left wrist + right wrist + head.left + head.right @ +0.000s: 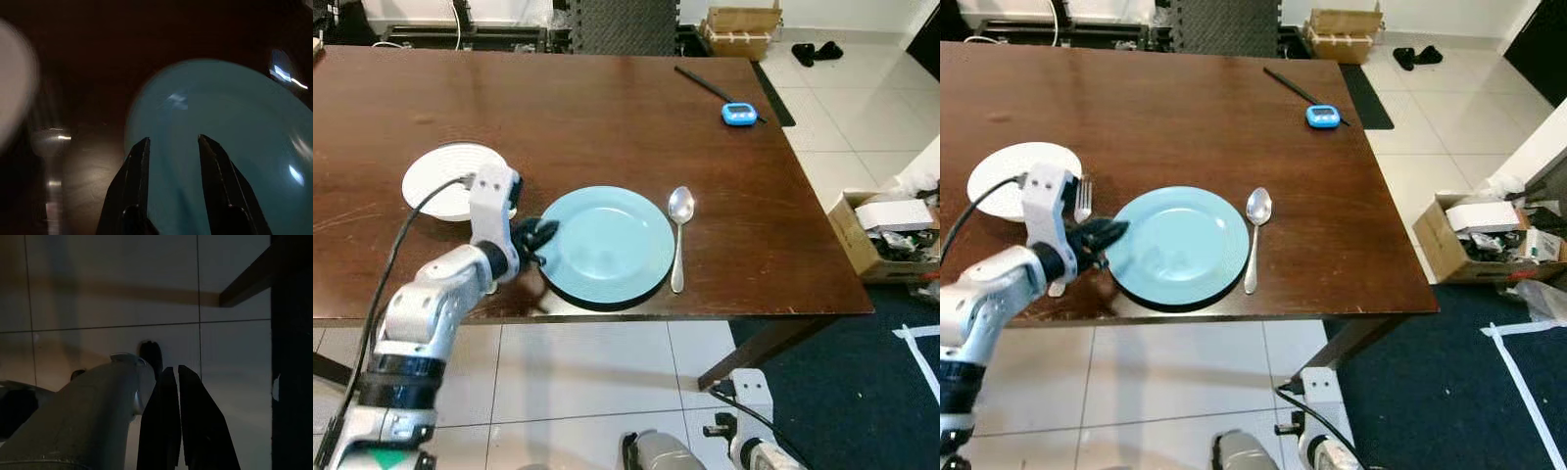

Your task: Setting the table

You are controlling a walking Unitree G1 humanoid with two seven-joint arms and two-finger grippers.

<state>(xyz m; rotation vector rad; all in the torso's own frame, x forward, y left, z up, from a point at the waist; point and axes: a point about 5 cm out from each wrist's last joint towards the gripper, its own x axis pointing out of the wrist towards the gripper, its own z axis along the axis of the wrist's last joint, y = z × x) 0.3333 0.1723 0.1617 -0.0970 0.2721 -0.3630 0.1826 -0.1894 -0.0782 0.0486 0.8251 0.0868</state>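
The left hand [540, 238] is hovering at the left edge of the blue plate [612, 243], its two black fingers [136, 171] spread apart and gripping nothing, the tips reaching over the plate's rim. The blue plate is lying flat near the near edge of the brown table [578, 108]. A spoon [679, 233] is lying just beside the plate on its right, bowl pointing to the far side. A fork [1080, 211] is lying left of the plate, partly covered by the left arm. A white plate [450, 176] is sitting further left, apart from the blue one. A small blue device [738, 115] is resting toward the far right of the table. The right hand [177, 382] is hanging below the table over the tiled floor [234, 362], fingers pressed nearly together.
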